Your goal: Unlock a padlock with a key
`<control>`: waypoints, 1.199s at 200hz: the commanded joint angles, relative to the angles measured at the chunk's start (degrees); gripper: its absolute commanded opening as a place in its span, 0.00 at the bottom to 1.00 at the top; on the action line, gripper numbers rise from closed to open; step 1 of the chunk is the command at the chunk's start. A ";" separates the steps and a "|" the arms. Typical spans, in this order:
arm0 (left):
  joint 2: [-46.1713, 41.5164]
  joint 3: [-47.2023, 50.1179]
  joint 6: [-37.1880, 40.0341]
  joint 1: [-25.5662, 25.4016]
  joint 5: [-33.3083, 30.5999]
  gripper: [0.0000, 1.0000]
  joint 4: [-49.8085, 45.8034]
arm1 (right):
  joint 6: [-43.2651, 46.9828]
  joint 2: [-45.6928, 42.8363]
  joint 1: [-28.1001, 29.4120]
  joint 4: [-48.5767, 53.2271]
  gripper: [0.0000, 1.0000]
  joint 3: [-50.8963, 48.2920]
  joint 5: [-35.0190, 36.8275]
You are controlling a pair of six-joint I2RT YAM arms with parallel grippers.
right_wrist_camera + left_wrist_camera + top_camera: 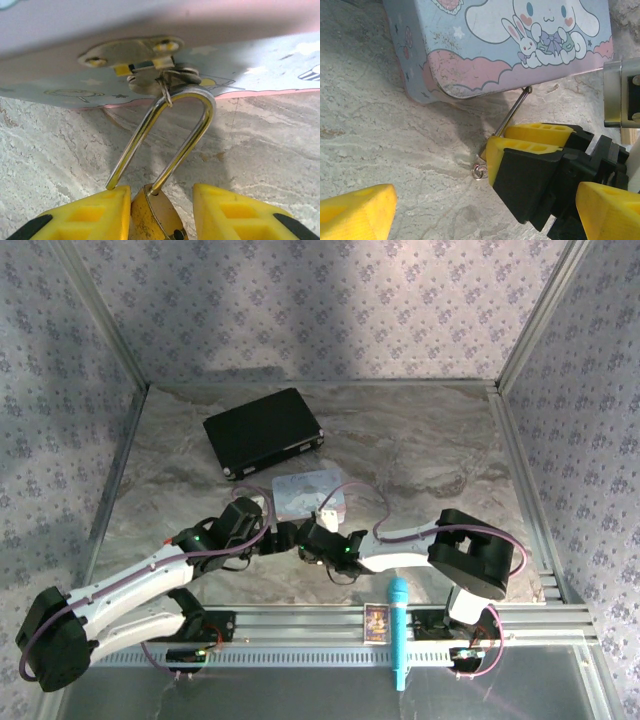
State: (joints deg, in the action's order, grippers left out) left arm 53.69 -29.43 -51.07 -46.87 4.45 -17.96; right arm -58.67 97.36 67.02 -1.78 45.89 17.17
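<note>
Marbled table (420, 450): right end effector (160, 192) closing around padlock (150, 215), shackle (181, 150) through pastel tin (485, 45) hasp (130, 52); left end effector (487, 192) spread wide.

Centre of the top view: the tin (300, 492) lies below the case (263, 432). Low in the right wrist frame, the padlock (152, 215) sits between the fingers (95, 215) of the right gripper (159, 197), hooked to the tin's hasp (132, 52) above.

The top external camera looked down from high behind the near edge, well back, taking in the whole desk (430, 450). The left wrist camera sat low and near, facing the pastel tin (485, 55) and the right tool (499, 140). The right wrist camera sat nearer still, facing the padlock (150, 215) at the tin's edge. All three shared the tin.
</note>
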 commanded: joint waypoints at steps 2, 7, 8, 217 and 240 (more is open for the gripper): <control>0.05 -0.10 -0.45 0.42 -1.02 0.92 -0.05 | -2.89 2.14 0.17 -0.08 0.35 -2.69 -1.60; 0.11 -0.12 -0.45 0.42 -1.10 0.92 -0.06 | -3.30 1.71 0.21 -1.25 0.34 -3.68 -1.97; 0.15 -0.15 -0.48 0.40 -1.11 0.92 -0.06 | -3.38 1.66 0.21 -1.58 0.34 -3.91 -2.01; 28.19 -27.90 49.47 -6.99 -26.17 0.81 -18.53 | -10.96 9.95 -5.25 -57.49 0.04 -26.33 -12.93; 31.41 -27.43 49.30 -8.16 -27.81 0.77 -16.94 | -12.29 12.61 -6.19 -63.37 0.03 -27.43 -14.10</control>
State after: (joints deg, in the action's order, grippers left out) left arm 83.09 -55.61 -5.30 -54.13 -18.94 -33.36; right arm -68.66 104.71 61.47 -66.35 20.14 5.65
